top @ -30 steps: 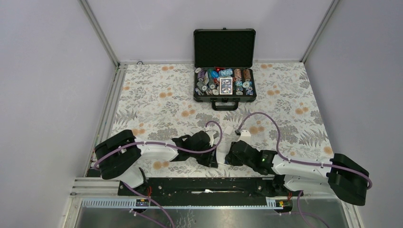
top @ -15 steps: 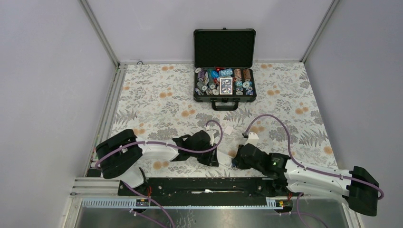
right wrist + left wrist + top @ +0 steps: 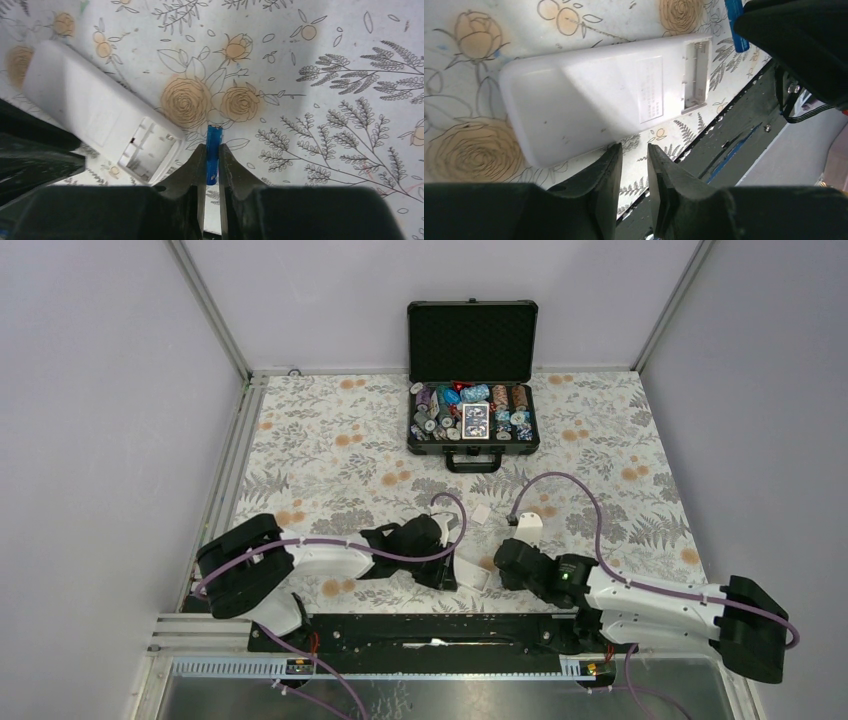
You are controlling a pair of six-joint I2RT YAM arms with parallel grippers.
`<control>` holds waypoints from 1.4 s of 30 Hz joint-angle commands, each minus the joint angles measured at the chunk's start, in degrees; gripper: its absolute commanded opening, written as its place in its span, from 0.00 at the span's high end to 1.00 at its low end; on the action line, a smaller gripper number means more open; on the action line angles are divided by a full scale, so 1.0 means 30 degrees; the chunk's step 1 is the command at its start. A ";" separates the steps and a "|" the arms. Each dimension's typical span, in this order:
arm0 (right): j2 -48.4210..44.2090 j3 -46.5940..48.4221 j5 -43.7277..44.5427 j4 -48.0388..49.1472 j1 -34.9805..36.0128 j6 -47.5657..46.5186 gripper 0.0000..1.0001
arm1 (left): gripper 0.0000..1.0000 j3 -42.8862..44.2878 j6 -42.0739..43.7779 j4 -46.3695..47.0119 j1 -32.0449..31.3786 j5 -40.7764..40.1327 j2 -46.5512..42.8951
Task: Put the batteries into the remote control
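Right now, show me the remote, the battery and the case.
remote [image 3: 589,100]: left wrist view, on its plain back.
battery [image 3: 213,149]: right wrist view, on its blue body.
case [image 3: 471,340]: top view, on the open lid.

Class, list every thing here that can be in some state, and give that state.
remote control: lying back up, compartment uncovered and empty.
right gripper: shut on the battery.
battery: gripped, not yet in the remote control.
left gripper: jaws slightly apart, holding nothing.
chip case: lid open.
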 commanded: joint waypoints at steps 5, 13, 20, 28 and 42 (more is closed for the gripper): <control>0.1746 0.0433 0.0906 0.1081 -0.0016 -0.0563 1.00 | 0.64 0.1360 0.1391 -0.2970 0.0171 -0.2102 -0.2395; 0.2240 0.0098 0.1142 0.1264 -0.0093 -0.0457 0.99 | 0.62 0.3085 0.2348 -0.2972 0.2137 -0.1920 -0.1636; 0.2710 0.0139 0.1290 0.1275 -0.0121 -0.0124 0.73 | 0.57 0.6021 0.3140 -0.4006 0.2413 -0.2555 0.0683; 0.1969 -0.0103 0.0639 0.1269 -0.0118 0.0067 0.64 | 0.59 0.6148 0.3274 -0.4093 0.2628 -0.2158 0.2369; 0.2200 0.0078 -0.0694 0.0149 -0.0125 0.0653 0.67 | 0.65 0.3223 0.2446 -0.2868 0.2640 -0.1511 0.2307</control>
